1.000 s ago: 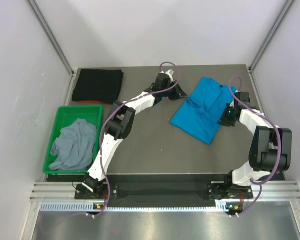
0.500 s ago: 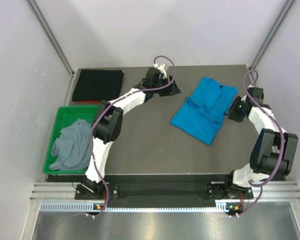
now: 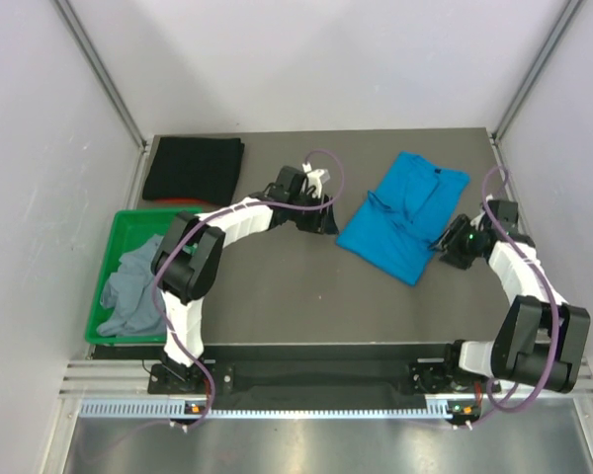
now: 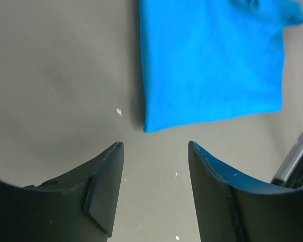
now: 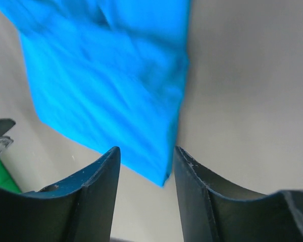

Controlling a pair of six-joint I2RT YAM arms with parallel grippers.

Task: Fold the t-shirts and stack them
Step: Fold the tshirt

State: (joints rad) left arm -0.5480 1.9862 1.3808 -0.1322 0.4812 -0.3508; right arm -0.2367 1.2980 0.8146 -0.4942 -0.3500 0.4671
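A bright blue t-shirt [image 3: 400, 217], partly folded, lies on the grey table right of centre. It fills the upper right of the left wrist view [image 4: 212, 65] and the upper left of the right wrist view [image 5: 111, 85]. My left gripper [image 3: 328, 222] is open and empty just left of the shirt's near left corner [image 4: 154, 148]. My right gripper [image 3: 447, 249] is open and empty at the shirt's near right corner [image 5: 146, 154]. A folded black t-shirt [image 3: 193, 168] lies at the back left. A crumpled grey t-shirt [image 3: 143, 286] lies in the green bin [image 3: 138, 219].
The green bin stands at the table's left edge. Grey walls and metal frame posts [image 3: 529, 74] bound the table on three sides. The right table edge runs close behind my right arm.
My left gripper has moved from the back of the table toward me to the shirt's left corner. My right gripper has moved nearer, to the shirt's near right corner.
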